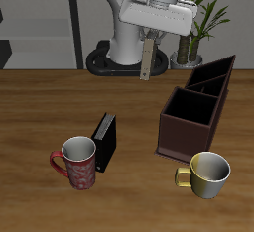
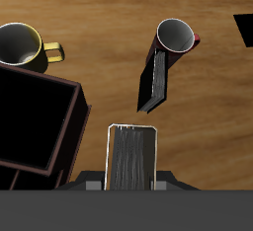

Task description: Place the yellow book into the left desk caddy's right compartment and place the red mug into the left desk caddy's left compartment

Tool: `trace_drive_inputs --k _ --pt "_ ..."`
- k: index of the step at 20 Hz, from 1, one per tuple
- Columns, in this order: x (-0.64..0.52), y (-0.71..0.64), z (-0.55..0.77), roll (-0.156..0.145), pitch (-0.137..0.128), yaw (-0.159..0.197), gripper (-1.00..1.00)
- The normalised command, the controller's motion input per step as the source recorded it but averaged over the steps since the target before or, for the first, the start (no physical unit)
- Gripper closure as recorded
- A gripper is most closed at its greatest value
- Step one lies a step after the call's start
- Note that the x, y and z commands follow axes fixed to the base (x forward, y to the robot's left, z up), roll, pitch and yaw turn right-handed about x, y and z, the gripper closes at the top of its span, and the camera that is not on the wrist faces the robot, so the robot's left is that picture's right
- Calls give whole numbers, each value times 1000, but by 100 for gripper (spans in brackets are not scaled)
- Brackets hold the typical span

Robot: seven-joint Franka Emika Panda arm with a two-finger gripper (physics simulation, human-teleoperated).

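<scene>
Pale notepad, the yellow book [image 2: 131, 156], hangs clenched in your claw [image 1: 147, 59], high over the tabletop's [image 1: 40, 107] back edge, clearing the left desk caddy's [image 1: 184, 129] walls.

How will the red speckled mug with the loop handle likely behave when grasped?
The red speckled mug stands upright, so it probably resists tipping. Its round rim looks rigid, possibly slippery. The thick black book stands on edge close beside it; a nudge may topple that.
</scene>
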Motion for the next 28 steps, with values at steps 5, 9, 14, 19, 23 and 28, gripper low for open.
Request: trace_drive_inputs --k 5,9,14,19,23,28 --pt "156 623 308 51 -36 17 100" --pt "164 319 84 8 -35 37 100" --pt "209 279 55 27 -25 9 100" --pt "310 281 19 47 -16 -14 100" --pt "224 259 -77 4 -5 16 100" --pt "180 144 -61 -1 5 -22 100"
